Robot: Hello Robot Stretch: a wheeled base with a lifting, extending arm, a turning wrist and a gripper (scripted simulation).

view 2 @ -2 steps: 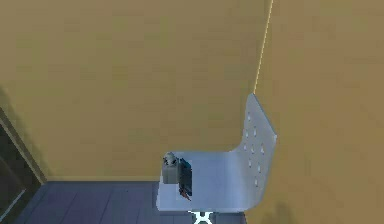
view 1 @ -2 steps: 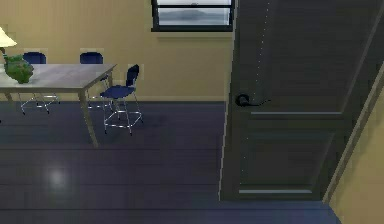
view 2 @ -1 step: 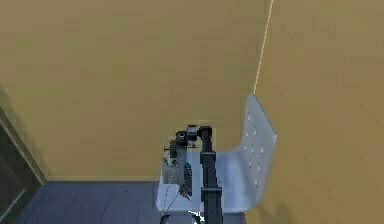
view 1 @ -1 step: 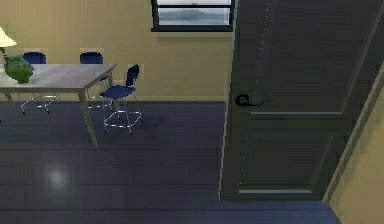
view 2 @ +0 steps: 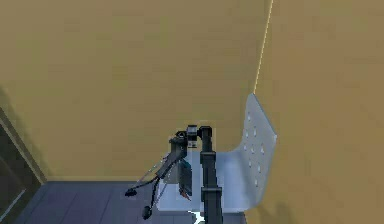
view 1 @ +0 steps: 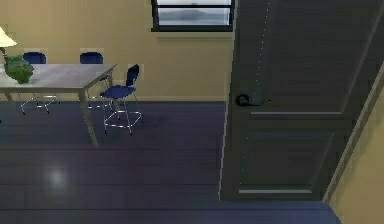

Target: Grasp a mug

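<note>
In the arm side view my arm [view 2: 207,175] rises from the bottom edge just right of the middle. The gripper [view 2: 141,200] reaches out to the left of it, low in the picture. Behind its thin fingers [view 2: 150,182] there is only yellow wall and dark floor, and it holds nothing.
A pale blue perforated chair [view 2: 250,150] stands just behind the arm, in a yellow wall corner. Ahead, a dark door [view 1: 295,100] stands at the forward view's right. A grey table [view 1: 60,78] with a plant [view 1: 18,68] and blue chairs [view 1: 120,95] sits far left, below and to the left of a window [view 1: 193,14].
</note>
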